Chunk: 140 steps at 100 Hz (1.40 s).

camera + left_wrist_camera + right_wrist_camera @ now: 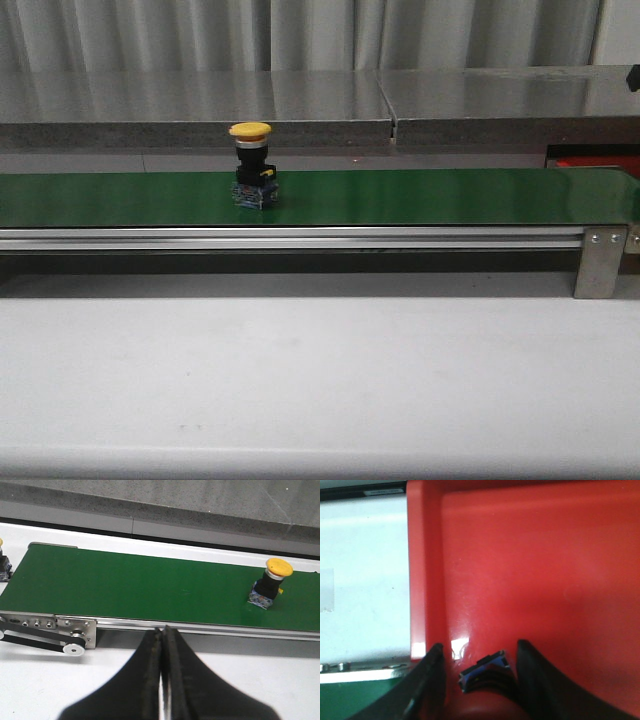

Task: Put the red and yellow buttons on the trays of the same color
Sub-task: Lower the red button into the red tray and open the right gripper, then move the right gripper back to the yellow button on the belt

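A yellow button (250,130) stands upright on the green belt (420,196). The left gripper (161,680) is pressed shut, holding nothing. The right gripper (477,680) is spread over the red tray (545,570), with a red button (487,700) between its fingers, partly cut off; a grip cannot be told.

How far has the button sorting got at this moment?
Nothing visibly finished. In hand: the right gripper, over the bright-red flat tray, has a red-capped button with a black and blue base between its fingers. Left: the yellow-capped button with a black body stands upright on the green conveyor belt; the left gripper is shut and empty.
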### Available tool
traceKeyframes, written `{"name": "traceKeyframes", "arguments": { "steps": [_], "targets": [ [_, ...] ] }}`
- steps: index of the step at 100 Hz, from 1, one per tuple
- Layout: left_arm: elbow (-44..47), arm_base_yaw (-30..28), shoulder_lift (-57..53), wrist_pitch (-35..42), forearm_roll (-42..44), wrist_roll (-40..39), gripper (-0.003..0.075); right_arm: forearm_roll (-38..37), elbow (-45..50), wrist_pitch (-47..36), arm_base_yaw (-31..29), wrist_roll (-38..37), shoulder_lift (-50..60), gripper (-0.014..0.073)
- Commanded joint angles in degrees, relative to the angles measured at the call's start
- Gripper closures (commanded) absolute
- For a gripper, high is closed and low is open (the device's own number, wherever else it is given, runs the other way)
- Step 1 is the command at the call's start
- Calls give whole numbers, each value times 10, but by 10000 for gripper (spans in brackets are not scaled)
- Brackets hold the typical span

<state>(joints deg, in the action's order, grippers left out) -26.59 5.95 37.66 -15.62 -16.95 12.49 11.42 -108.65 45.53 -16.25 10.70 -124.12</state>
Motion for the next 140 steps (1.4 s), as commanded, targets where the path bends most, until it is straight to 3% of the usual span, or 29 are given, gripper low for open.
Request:
{"name": "traceKeyframes", "arguments": {
  "steps": [1, 51, 63, 78, 89, 119, 140],
  "targets": [
    [-16, 3, -1, 44, -7, -1, 739, 6, -29, -33, -4, 9, 18, 540],
    [-16, 3, -1, 44, -7, -1, 739, 13, -36, -24, -5, 9, -28, 512],
    [-16, 3, -1, 44, -7, -1, 739, 13, -36, -26, -6, 9, -28, 373],
    [-16, 3, -1, 44, -7, -1, 739, 9, -36, -32, -9, 9, -27, 113],
    [-16, 3, -1, 44, -7, -1, 739, 9, -47, -30, -14, 9, -25, 20],
    [-16, 3, -1, 44, -7, -1, 739, -12, -128, 68, -18, 9, 2, 8],
    [-16, 3, -1, 44, -7, -1, 739, -2, -129, 104, -17, 12, 67, 8]
  ]
}}
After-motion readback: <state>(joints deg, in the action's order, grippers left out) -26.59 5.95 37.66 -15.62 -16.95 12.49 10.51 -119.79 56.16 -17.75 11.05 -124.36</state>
